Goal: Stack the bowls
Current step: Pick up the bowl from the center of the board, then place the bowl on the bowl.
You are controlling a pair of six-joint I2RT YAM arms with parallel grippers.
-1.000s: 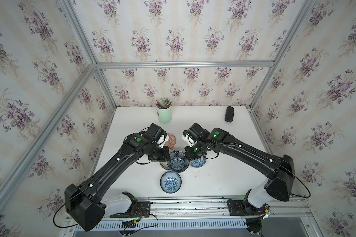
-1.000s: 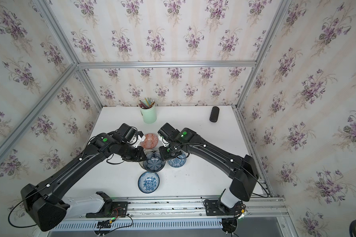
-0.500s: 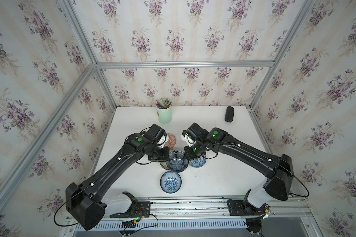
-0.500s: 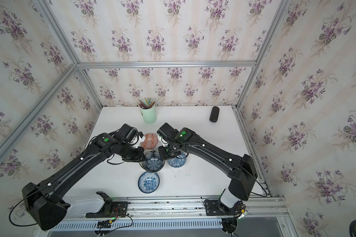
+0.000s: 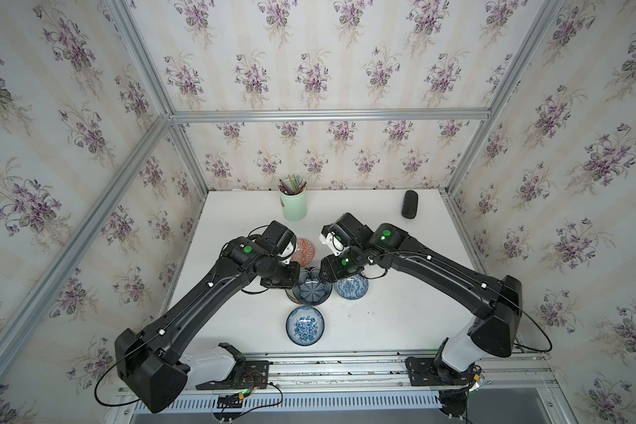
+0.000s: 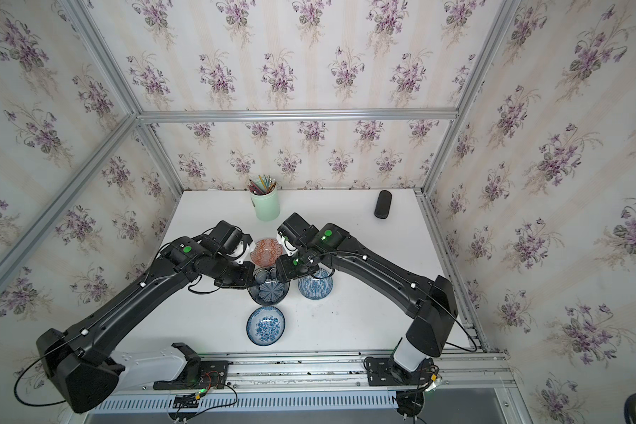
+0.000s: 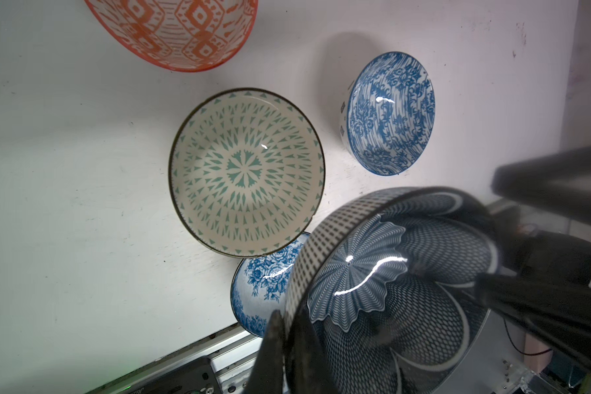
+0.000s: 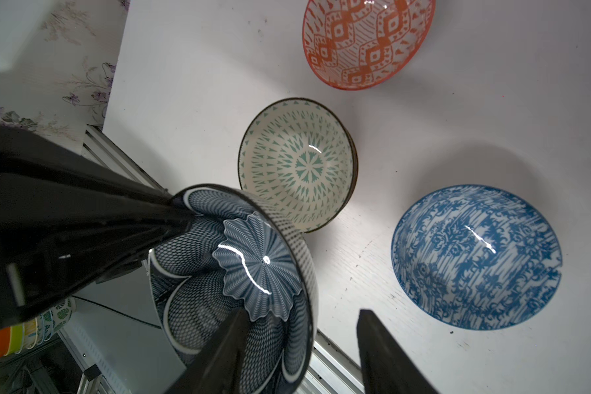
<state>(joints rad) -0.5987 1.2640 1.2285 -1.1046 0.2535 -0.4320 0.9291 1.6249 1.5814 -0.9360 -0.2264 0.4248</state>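
My left gripper is shut on the rim of the dark navy petal bowl, which hangs tilted above the table. My right gripper is open. It has one finger inside that bowl and one outside, with the rim loose between them. In both top views the navy bowl covers most of the green-patterned white bowl below it. On the table around them are an orange bowl, a blue-and-white bowl and a blue floral bowl.
A mint-green pencil cup stands at the back of the white table. A black case lies at the back right. Papered walls close off three sides. An aluminium rail runs along the front edge.
My right gripper has opened off the navy bowl's rim. The left gripper has closed tighter on the rim. Both arms have barely shifted.
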